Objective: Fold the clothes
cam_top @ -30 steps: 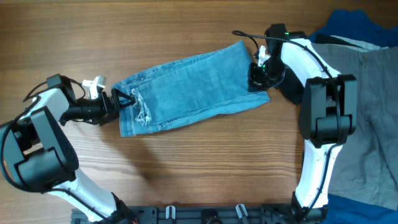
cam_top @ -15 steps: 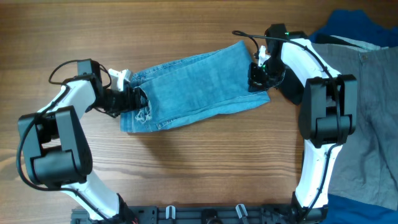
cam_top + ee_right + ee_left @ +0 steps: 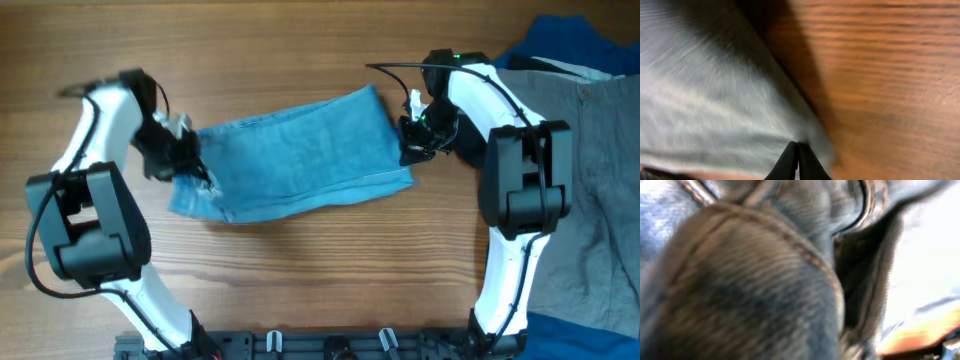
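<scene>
The clothes, light blue denim jeans folded into a long band, lie slantwise across the middle of the wooden table. My left gripper is at their left end, blurred by motion, with that end bunched up around it. Dark stitched denim fills the left wrist view and hides the fingers. At the right end sits my right gripper. In the right wrist view the right gripper is shut, its tips pinching the edge of the pale denim just above the wood.
A grey garment and a dark blue cloth lie piled at the table's right side, behind my right arm. A black rail runs along the front edge.
My left gripper, already at the jeans' left end, turned and closed most of the way. The band has shifted down and left, and its frayed left end has bunched up. The right gripper moved slightly with it.
</scene>
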`<state>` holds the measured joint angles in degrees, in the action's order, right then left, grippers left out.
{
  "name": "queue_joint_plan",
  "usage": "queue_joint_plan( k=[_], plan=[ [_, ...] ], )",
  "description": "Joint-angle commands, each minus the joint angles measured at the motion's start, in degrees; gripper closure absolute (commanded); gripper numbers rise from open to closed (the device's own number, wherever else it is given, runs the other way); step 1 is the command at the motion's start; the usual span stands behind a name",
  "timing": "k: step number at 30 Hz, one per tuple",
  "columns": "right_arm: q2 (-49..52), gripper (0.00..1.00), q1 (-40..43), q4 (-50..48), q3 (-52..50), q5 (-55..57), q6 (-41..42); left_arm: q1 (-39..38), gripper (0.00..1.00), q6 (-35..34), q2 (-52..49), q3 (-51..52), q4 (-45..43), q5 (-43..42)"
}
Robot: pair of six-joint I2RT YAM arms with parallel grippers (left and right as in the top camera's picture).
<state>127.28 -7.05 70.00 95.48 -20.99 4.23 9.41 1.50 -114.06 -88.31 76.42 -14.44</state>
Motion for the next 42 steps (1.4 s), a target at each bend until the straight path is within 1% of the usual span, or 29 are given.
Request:
queue_joint_plan(
  k=[1, 3, 4, 5, 7, 9, 10, 11, 13, 15, 17, 19, 21, 23, 26, 28, 30, 31, 33, 34, 35, 36, 37, 39, 41, 42],
  plan=[
    [-7.19, 0.96, -0.39, -1.53, -0.07, -13.33, -9.75, -2.97, 0.75, -0.52, 1.03, -12.66, 4.33, 0.98],
    [-8.20, 0.95, -1.36, -3.37, -0.07, -19.15, -9.94, -5.88, 0.75, -0.57, 1.05, -14.75, 5.20, -1.11],
    [-8.26, 0.96, -2.08, -4.57, -0.09, -21.40, -8.96, -7.23, 0.74, -0.79, 1.05, -15.28, 5.33, -1.42],
    [-8.24, 0.96, -3.32, -6.97, -0.35, -22.51, -6.10, -9.07, 0.73, -0.96, 1.05, -15.80, 5.55, -1.40],
    [-8.24, 0.96, -5.55, -11.47, -1.20, -21.57, -2.08, -11.52, 0.73, -2.43, 1.05, -15.98, 5.42, -1.44],
    [-8.13, 0.96, -7.96, -15.19, -1.68, -17.66, 3.04, -14.34, 0.75, -5.03, 1.05, -15.96, 4.76, -1.60],
    [-8.11, 0.96, -9.31, -17.70, -2.21, -16.50, 6.25, -16.41, 0.74, -5.25, 1.05, -15.96, 4.24, -1.55],
    [-8.07, 0.95, -10.14, -19.17, -2.49, -16.52, 7.45, -17.44, 0.72, -5.46, 1.05, -15.98, 3.93, -1.53],
    [-7.54, 0.95, -12.39, -21.92, -3.02, -16.44, 11.02, -19.10, 0.72, -5.77, 1.05, -15.98, 3.74, -1.44],
    [-6.73, 0.95, -14.97, -25.00, -4.13, -13.73, 16.22, -19.96, 0.73, -6.93, 1.09, -15.98, 3.78, -0.94],
    [-5.51, 0.95, -17.31, -28.00, -5.73, -8.26, 22.58, -19.98, 0.74, -6.95, 1.62, -16.55, 4.22, -0.94],
    [-3.39, 0.94, -19.02, -30.88, -7.15, -7.30, 26.67, -19.47, 0.73, -6.91, 2.34, -18.29, 5.33, -0.66],
    [-0.96, 0.94, -20.41, -32.02, -7.50, -7.58, 29.24, -18.91, 0.70, -6.88, 3.34, -21.29, 6.95, 0.87],
    [1.18, 0.95, -22.10, -33.97, -7.50, -11.19, 29.38, -18.91, 0.67, -6.91, 4.22, -24.63, 7.43, 1.20],
    [2.27, 0.95, -24.65, -40.04, -7.48, -19.56, 24.79, -19.23, 0.67, -6.95, 4.59, -27.43, 7.98, 0.74],
    [2.25, 0.96, -25.49, -42.45, -7.41, -21.84, 23.04, -19.61, 0.69, -6.95, 4.59, -28.24, 8.50, 0.31],
    [1.81, 0.96, -25.05, -41.99, -7.06, -22.18, 22.99, -20.24, 0.68, -6.93, 4.59, -28.24, 8.61, 0.39],
    [1.31, 0.96, -24.30, -41.38, -6.99, -22.16, 23.12, -20.41, 0.66, -6.93, 4.59, -28.24, 8.94, 0.92],
    [-0.33, 0.96, -21.92, -39.60, -6.99, -22.08, 22.75, -20.35, 0.46, -6.95, 4.59, -28.22, 9.86, 4.87],
    [-1.64, 0.95, -20.06, -37.86, -6.99, -21.40, 22.69, -19.93, 0.38, -6.97, 4.59, -28.22, 10.62, 8.46],
    [-3.65, 0.95, -17.42, -35.87, -6.99, -21.09, 20.94, -19.21, 0.27, -6.97, 4.55, -28.06, 11.23, 10.16],
    [-4.90, 0.96, -15.96, -34.62, -6.99, -21.09, 19.30, -18.49, 0.22, -6.93, 4.55, -27.76, 11.43, 10.25],
    [-6.86, 0.96, -13.66, -32.54, -6.99, -21.11, 16.26, -17.59, 0.20, -6.93, 4.55, -27.26, 11.47, 10.25],
    [-10.19, 0.95, -10.29, -28.81, -6.99, -21.00, 10.25, -14.84, 0.09, -6.91, 4.55, -25.09, 11.04, 9.90],
    [-12.31, 0.93, -8.11, -25.81, -6.99, -19.67, 8.02, -12.31, 0.00, -6.43, 4.55, -21.62, 9.53, 8.24],
    [-12.90, 0.92, -7.28, -24.44, -6.99, -18.56, 7.78, -10.97, 0.00, -5.38, 4.55, -19.37, 8.61, 6.84]
  ],
)
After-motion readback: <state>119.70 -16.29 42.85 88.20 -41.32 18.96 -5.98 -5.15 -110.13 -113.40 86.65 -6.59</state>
